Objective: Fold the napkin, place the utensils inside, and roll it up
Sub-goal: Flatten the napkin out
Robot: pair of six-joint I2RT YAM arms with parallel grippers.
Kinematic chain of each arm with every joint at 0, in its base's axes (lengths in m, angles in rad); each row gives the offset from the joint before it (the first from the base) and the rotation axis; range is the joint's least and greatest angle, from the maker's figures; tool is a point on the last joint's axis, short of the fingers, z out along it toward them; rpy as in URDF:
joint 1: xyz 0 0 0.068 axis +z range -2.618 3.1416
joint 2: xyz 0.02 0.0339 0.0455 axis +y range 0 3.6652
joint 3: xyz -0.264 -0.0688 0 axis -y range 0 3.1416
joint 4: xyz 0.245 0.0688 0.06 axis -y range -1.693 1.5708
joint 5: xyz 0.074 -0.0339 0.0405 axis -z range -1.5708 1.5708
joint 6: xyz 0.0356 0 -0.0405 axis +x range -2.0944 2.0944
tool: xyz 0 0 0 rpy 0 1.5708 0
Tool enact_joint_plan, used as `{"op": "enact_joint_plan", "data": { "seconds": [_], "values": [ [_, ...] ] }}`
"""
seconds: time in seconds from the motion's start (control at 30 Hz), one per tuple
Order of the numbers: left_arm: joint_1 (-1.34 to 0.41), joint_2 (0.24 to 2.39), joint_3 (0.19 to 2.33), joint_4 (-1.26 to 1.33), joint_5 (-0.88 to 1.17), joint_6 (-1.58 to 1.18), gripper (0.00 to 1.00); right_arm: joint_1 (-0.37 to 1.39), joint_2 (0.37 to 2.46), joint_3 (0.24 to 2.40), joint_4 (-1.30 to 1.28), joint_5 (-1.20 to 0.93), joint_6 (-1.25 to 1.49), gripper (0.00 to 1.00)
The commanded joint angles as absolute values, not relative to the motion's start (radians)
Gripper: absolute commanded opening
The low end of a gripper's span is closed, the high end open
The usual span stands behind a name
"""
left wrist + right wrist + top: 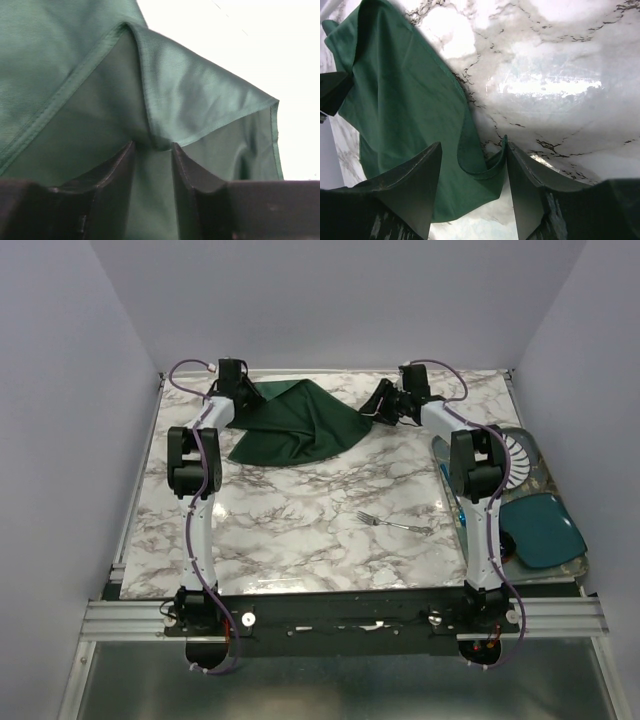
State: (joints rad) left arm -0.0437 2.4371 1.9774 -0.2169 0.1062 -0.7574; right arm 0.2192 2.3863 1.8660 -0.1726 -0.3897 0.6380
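Observation:
The dark green napkin [292,426] lies bunched at the back middle of the marble table [300,530]. My left gripper [243,392] is at its left corner, jaws still partly open, closing around a fold of the cloth [156,141], which drapes up and away from the fingertips [126,159]. My right gripper [383,406] is at the napkin's right corner with its jaws apart. A curled corner of the napkin [490,165] sits loose between them and leans on the right finger [520,180]. The silver fork [396,524] lies alone on the table, front right of centre.
A tray [535,475] stands along the right edge with a teal oval dish [543,530] and a white ribbed plate [520,455]. A thin blue stick [452,490] lies beside the right arm. Walls close in the back and sides.

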Motion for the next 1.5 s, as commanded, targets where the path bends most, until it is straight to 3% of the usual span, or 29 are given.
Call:
{"op": "enact_joint_plan", "data": {
  "seconds": [0.0, 0.3, 0.4, 0.53, 0.63, 0.77, 1.0, 1.3, 1.47],
  "values": [
    [-0.029, 2.477, 2.013, -0.196, 0.153, -0.824, 0.41, 0.221, 2.422, 1.896, -0.176, -0.393, 0.664, 0.62],
    [-0.034, 2.418, 1.847, 0.055, 0.176, -0.934, 0.41, 0.221, 2.421, 1.894, -0.178, -0.376, 0.676, 0.62],
    [-0.037, 2.424, 1.853, 0.092, 0.189, -0.957, 0.5, 0.221, 2.422, 1.894, -0.181, -0.373, 0.681, 0.62],
    [-0.038, 2.454, 1.882, 0.11, 0.207, -1.0, 0.56, 0.221, 2.424, 1.898, -0.183, -0.376, 0.68, 0.62],
    [-0.04, 2.462, 1.896, 0.112, 0.209, -1.028, 0.55, 0.219, 2.425, 1.904, -0.183, -0.377, 0.68, 0.62],
    [-0.041, 2.436, 1.844, 0.178, 0.195, -1.057, 0.47, 0.221, 2.428, 1.908, -0.183, -0.377, 0.683, 0.58],
    [-0.054, 2.453, 1.839, 0.175, 0.158, -1.112, 0.55, 0.219, 2.431, 1.913, -0.183, -0.377, 0.686, 0.59],
    [-0.058, 2.457, 1.848, 0.126, 0.094, -1.098, 0.53, 0.219, 2.422, 1.898, -0.183, -0.371, 0.692, 0.59],
    [-0.063, 2.486, 1.859, 0.144, 0.086, -1.13, 0.58, 0.218, 2.425, 1.902, -0.183, -0.37, 0.695, 0.59]
  ]
}}
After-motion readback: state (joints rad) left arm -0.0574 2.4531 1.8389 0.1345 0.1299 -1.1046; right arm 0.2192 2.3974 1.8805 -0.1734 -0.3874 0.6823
